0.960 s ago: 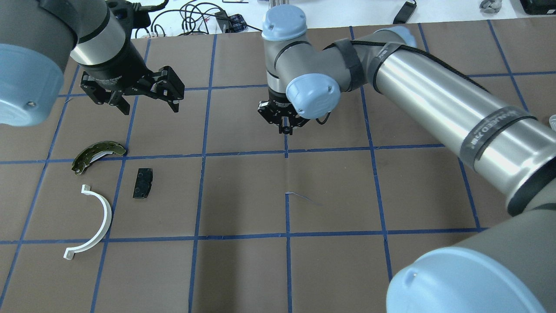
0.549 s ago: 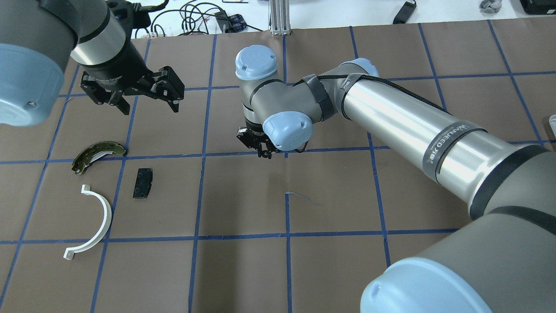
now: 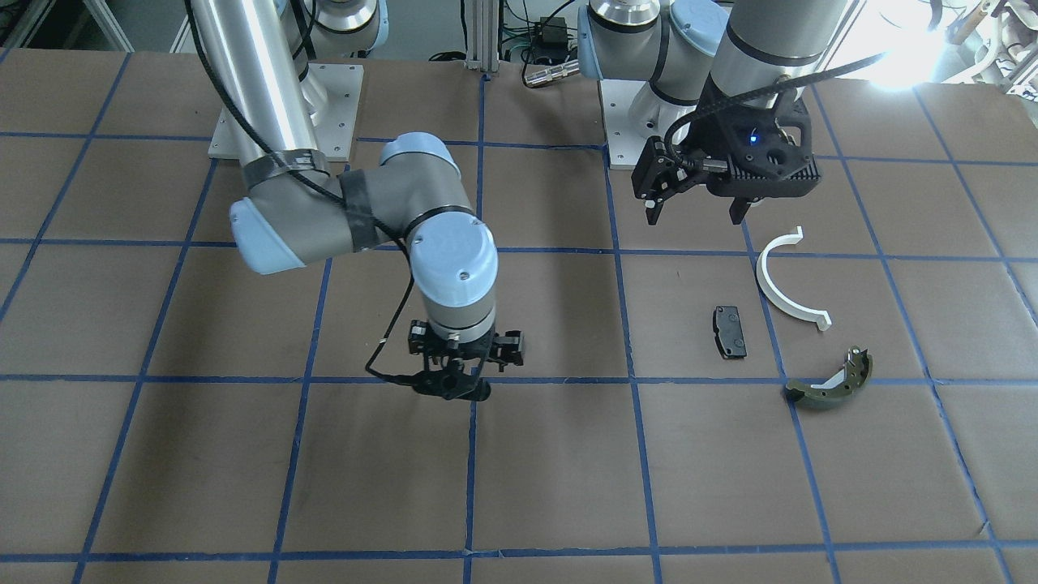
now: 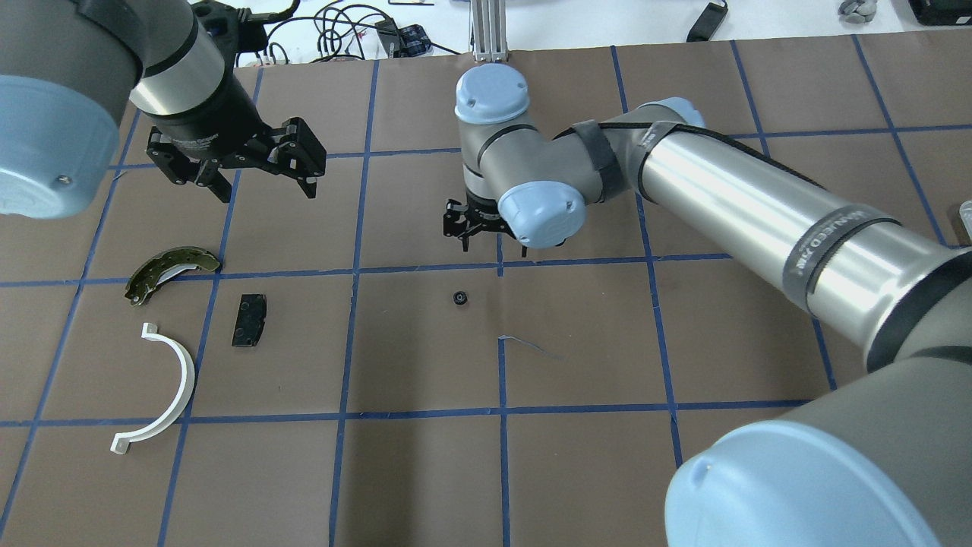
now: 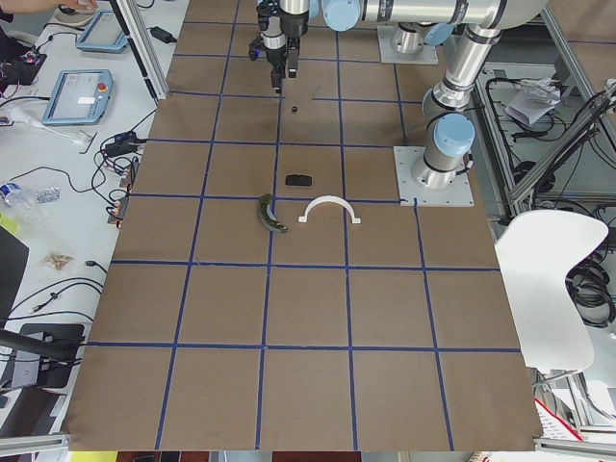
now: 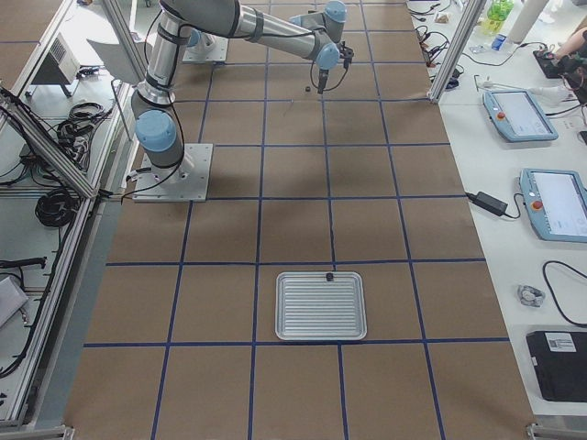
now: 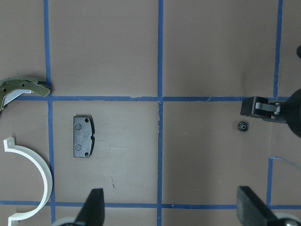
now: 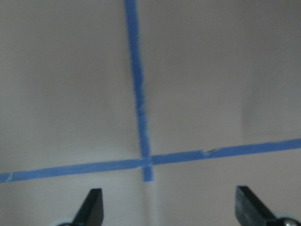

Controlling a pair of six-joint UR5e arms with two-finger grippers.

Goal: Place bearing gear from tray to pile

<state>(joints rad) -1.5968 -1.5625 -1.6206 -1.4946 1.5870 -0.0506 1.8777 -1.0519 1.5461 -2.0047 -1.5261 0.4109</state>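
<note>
The bearing gear is a tiny black toothed ring lying on the brown table, apart from the pile; it also shows in the left wrist view. My right gripper hangs just beyond it, open and empty; the right wrist view shows its fingers wide apart over blue tape. The pile lies at the left: an olive-green shoe piece, a black pad and a white half-ring arc. My left gripper is open and empty above and beyond the pile.
A ribbed silver tray sits far off toward the robot's right end of the table, with a small dark part at its far rim. Blue tape lines grid the brown table. Cables and devices line the far edge.
My right gripper came down toward the near left, let go of the gear onto the table, opened, and has pulled back up and away. The left arm has barely moved.
</note>
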